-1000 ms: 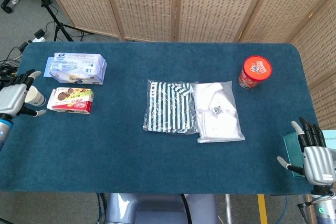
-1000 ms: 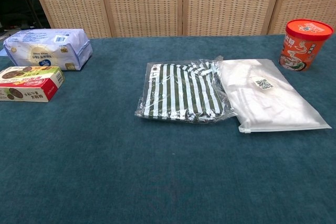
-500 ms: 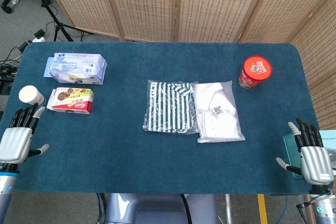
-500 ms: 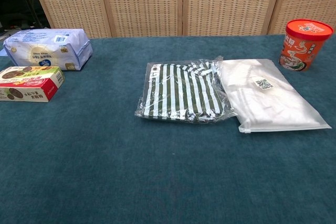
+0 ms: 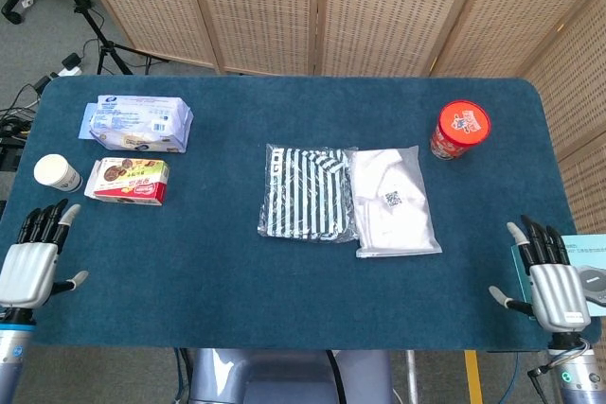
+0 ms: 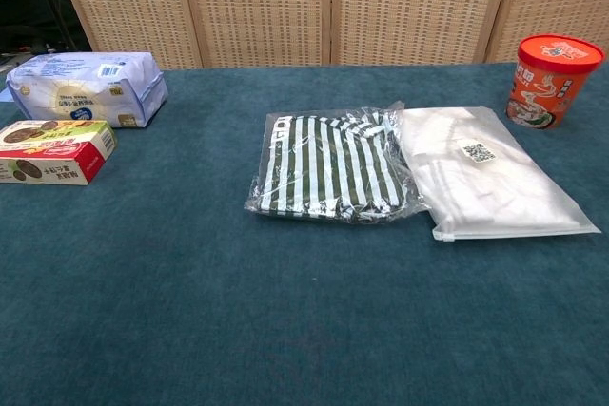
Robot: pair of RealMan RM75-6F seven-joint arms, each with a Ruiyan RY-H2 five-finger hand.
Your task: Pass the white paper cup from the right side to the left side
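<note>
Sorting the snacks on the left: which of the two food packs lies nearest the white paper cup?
The red-and-green biscuit box, just right of the white paper cup; the pale blue-white pack lies farther back.

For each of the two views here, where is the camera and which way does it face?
Head view: high above the near table edge, looking steeply down; shows the left hand, right hand and white paper cup.
Chest view: low at the near edge, looking obliquely down across the table toward the wicker screen; no hands show.
Shared: the striped bag, cookie box, red noodle cup.
</note>
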